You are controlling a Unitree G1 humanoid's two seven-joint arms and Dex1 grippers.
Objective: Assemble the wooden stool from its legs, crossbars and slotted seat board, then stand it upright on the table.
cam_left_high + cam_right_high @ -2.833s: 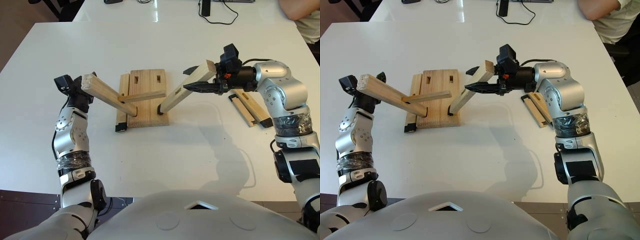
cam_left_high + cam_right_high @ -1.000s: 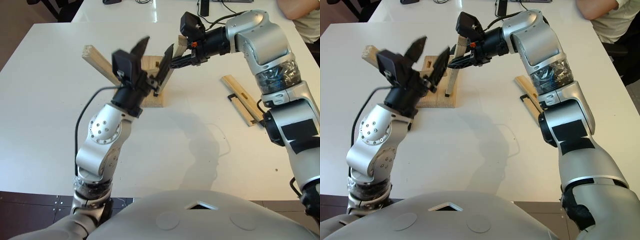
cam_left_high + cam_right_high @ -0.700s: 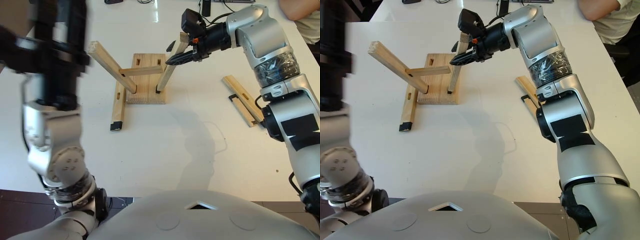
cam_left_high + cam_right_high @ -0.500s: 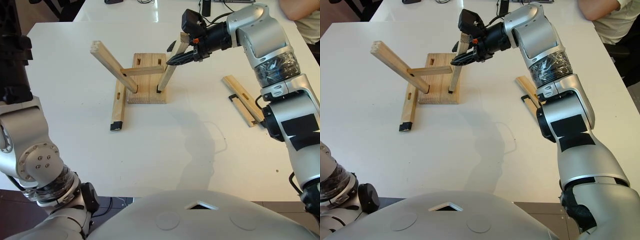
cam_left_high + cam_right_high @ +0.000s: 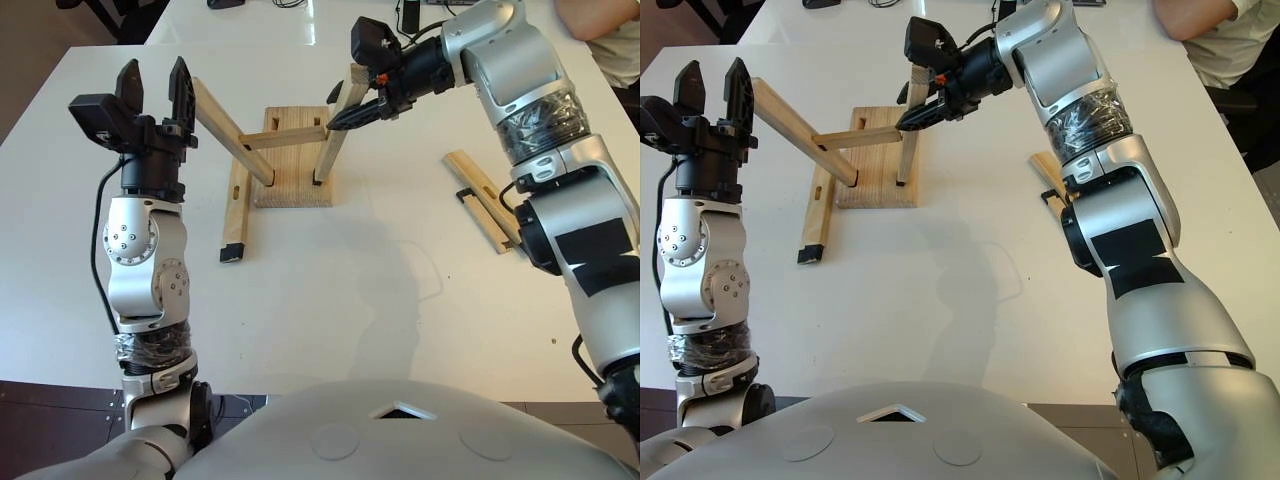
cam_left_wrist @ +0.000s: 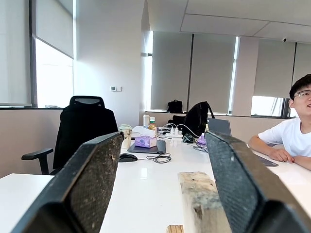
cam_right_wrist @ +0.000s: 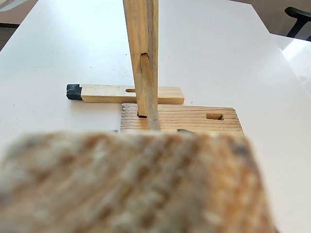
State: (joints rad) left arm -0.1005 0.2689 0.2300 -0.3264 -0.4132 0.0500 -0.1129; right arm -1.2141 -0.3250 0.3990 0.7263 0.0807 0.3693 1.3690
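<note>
- Wooden stool, half-built, upper centre of the bench: right gripper clamps the upright leg.
- Left gripper gapes beside the slanting leg; unheld, it may sag and lever the crossbar loose.

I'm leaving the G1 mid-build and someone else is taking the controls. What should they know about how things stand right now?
Left gripper: open, raised by the top end of the tilted leg, not gripping it.
Right gripper: shut on the near-upright leg, whose foot meets the seat board.
Done: a crossbar joins those two legs over the flat board.
Left: a third leg lies flat beside the board and spare pieces lie to the right. Fit them, then stand the stool upright.
</note>
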